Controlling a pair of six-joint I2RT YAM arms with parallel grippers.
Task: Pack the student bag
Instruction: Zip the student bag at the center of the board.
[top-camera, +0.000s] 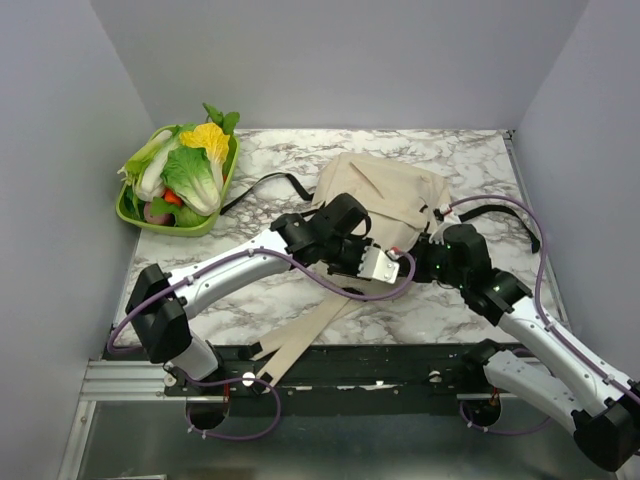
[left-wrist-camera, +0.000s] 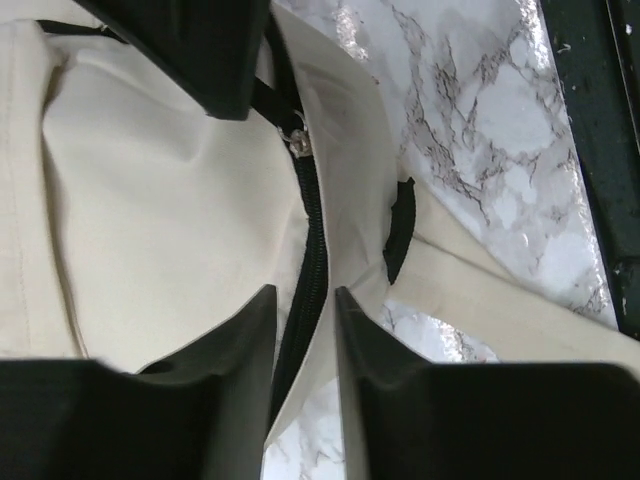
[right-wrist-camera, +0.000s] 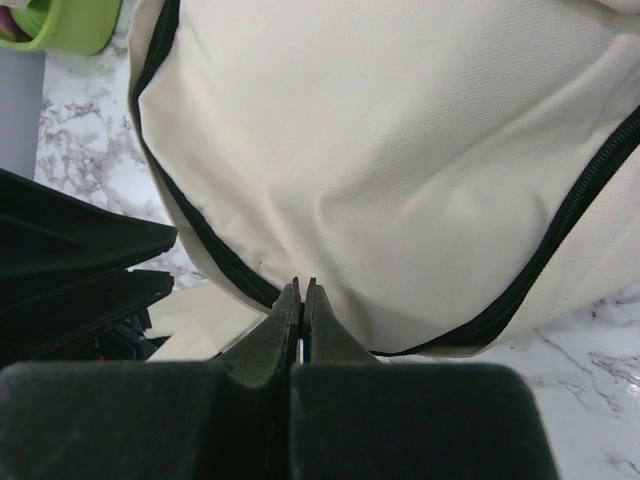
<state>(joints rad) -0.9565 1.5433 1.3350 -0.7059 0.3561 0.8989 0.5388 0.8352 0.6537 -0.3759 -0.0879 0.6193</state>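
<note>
Though slack, bag (left-wrist-camera: 150, 230) under left hand (left-wrist-camera: 303, 292)

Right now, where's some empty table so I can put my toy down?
The white marble table is bare along its far edge, behind the soft beige cloth backpack, and at the front right between its long beige straps and the right arm. It is crowded in the middle, and by the green plastic tray of vegetables.

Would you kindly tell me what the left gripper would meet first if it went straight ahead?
Likely the black zipper of the student bag, running straight ahead of the left gripper; depth is unclear.
</note>
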